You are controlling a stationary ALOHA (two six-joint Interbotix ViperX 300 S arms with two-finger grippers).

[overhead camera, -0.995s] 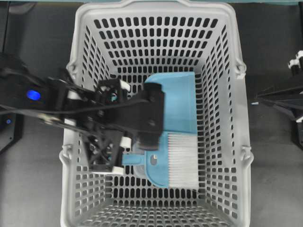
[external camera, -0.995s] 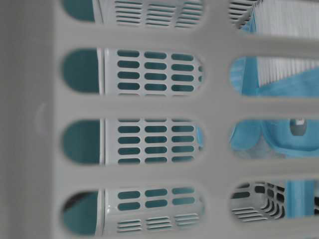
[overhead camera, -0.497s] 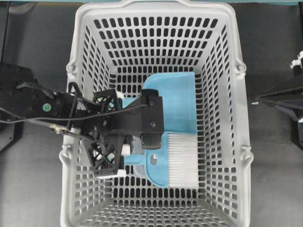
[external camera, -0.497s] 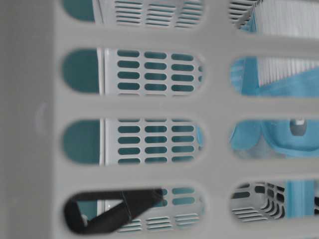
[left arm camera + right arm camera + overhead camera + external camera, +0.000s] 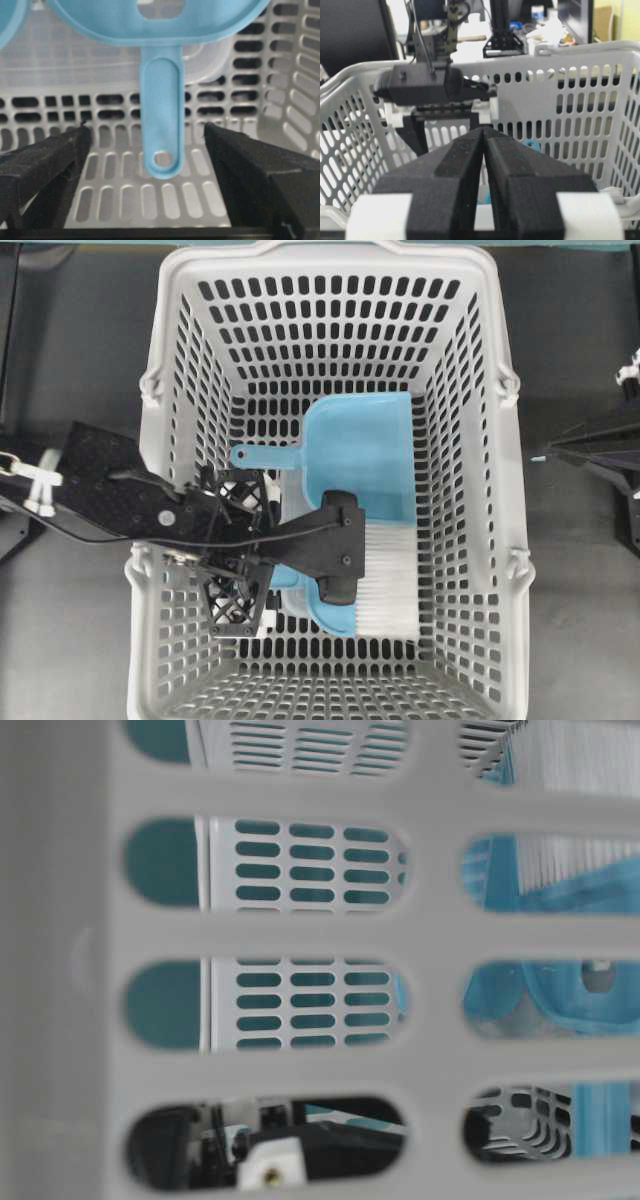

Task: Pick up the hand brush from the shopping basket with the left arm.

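The left gripper (image 5: 145, 145) has its black fingers (image 5: 47, 162) spread wide, as they already were a second ago. Between them, touching neither, lies the thin ring-ended handle of the small light-blue plastic hand brush (image 5: 160, 115), the ring end toward the gripper and the rounded back just beyond the fingertips. Since that earlier view the left arm (image 5: 110, 500) has sunk lower into the large light-grey slotted plastic shopping basket (image 5: 500, 490), and the wrist housing now covers much of the brush back from overhead, with only the white bristles (image 5: 388, 575) showing past it. The brush rests on the basket floor, partly overlapping a light-blue plastic dustpan (image 5: 360, 455) that lies farther from the jaws. Open fingers and the lowering together suggest the approach is nearly finished: the handle looks framed for a pinch, so closing appears to be what remains before lifting. Well apart, outside the basket wall, the right gripper (image 5: 484, 150) has its pointed black fingers pressed together, empty.
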